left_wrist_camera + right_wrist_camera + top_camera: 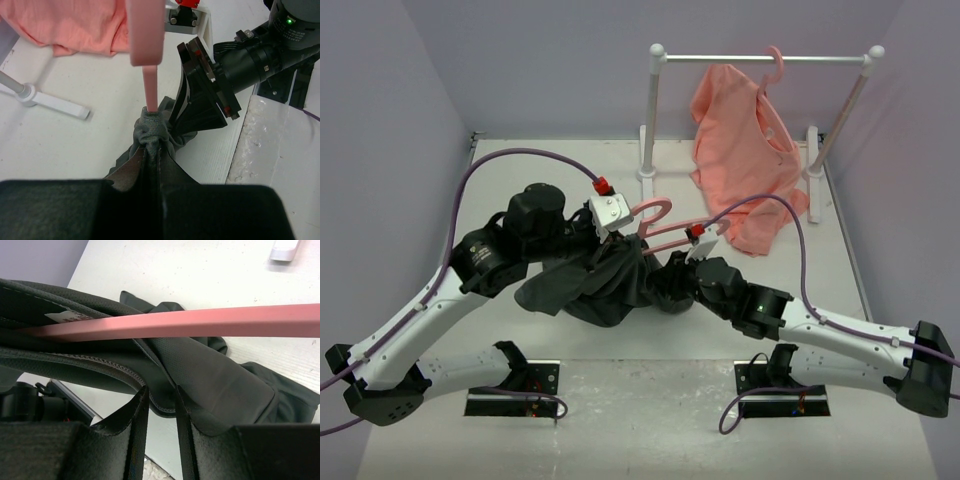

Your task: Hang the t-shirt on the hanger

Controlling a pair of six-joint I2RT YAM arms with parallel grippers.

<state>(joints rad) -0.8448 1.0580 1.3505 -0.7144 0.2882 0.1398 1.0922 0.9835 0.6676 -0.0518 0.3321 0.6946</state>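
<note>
Left claw (151, 155): clamped on bunched t-shirt (150, 131), hanger (149, 85) poking in.
Right claw (159, 422): still closing on same cloth (neck tag (65, 316) visible only here).

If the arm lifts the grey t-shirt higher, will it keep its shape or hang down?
Probably floppy: the t-shirt sags in loose folds. It seems light, since the left gripper holds it bunched with a small pinch. Its mesh-like weave may drag on the hanger.
</note>
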